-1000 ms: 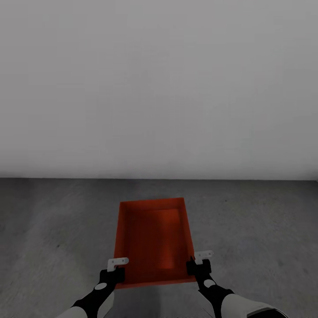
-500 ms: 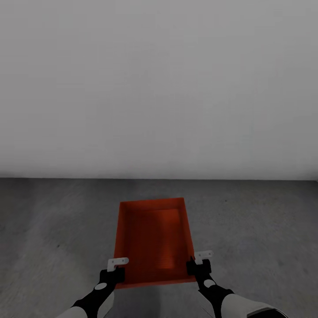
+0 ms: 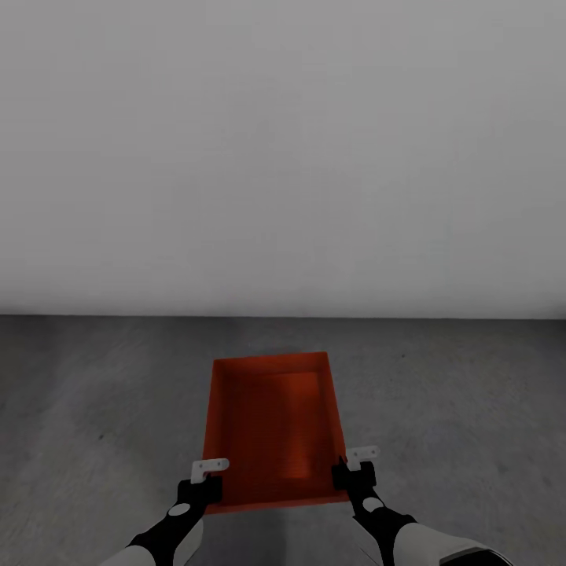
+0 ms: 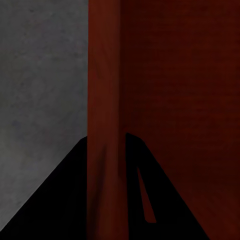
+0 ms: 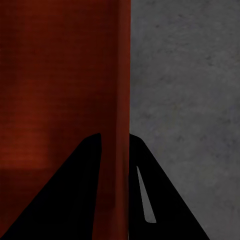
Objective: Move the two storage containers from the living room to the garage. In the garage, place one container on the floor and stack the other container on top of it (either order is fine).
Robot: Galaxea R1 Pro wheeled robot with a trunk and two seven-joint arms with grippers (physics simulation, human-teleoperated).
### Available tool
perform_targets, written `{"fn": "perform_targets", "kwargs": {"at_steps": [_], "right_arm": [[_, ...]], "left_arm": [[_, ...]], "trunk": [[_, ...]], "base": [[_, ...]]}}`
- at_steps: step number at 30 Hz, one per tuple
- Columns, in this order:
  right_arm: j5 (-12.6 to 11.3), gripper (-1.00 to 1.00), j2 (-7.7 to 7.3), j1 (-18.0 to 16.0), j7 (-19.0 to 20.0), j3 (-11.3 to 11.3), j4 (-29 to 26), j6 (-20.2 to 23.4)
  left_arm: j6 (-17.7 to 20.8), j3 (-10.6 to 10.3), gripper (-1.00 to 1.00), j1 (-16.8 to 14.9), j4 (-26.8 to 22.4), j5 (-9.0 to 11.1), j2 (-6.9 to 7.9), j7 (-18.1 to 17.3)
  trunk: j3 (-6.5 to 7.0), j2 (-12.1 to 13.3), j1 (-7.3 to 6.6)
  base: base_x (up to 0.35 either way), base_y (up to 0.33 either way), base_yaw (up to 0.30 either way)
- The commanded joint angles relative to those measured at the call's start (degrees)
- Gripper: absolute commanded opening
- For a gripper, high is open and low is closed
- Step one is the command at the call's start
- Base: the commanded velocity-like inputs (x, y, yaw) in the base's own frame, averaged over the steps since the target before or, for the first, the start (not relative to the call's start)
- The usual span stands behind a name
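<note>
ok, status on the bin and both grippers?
Left gripper shut on bin's left wall, right gripper shut on right wall. Bin open-side up over grey concrete floor. White wall ahead.

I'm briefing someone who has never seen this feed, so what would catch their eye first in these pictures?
The orange-red storage container stands out at once, open-topped, low in the middle of the head view against the dark grey concrete floor. The left gripper and right gripper each clamp a side wall near its closest corners. Behind it rises a bare pale wall.
</note>
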Motion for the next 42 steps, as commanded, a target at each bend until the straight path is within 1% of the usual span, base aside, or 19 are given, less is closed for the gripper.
{"fn": "perform_targets", "kwargs": {"at_steps": [1, 8, 21, 42], "right_arm": [[1.16, -1.00, 0.04, -0.03, -0.11, -2.68, 0.13, 0.20], [1.16, -1.00, 0.04, -0.03, -0.12, -2.68, 0.13, 0.20], [1.13, -1.00, 0.04, -0.03, -0.13, -2.68, 0.10, 0.20], [1.01, -1.00, 0.04, -0.03, -0.11, -2.68, 0.13, 0.20]], "left_arm": [[-3.82, -0.88, -1.00, -0.02, -0.07, 0.14, 0.31, 0.75], [-3.81, -0.88, -1.00, -0.02, -0.07, 0.14, 0.31, 0.75], [-3.83, -0.88, -1.00, -0.02, -0.07, 0.14, 0.31, 0.75], [-3.83, -0.88, -1.00, -0.02, 0.01, 0.07, 0.31, 0.75]], "trunk": [[-0.22, -0.44, 0.22], [-1.48, -3.24, 1.76], [-1.48, -3.24, 1.76], [-5.25, -11.67, 6.37]], "base": [[0.000, 0.000, 0.000], [0.000, 0.000, -0.015], [0.000, 0.000, -0.220], [0.000, 0.000, -0.018]]}}
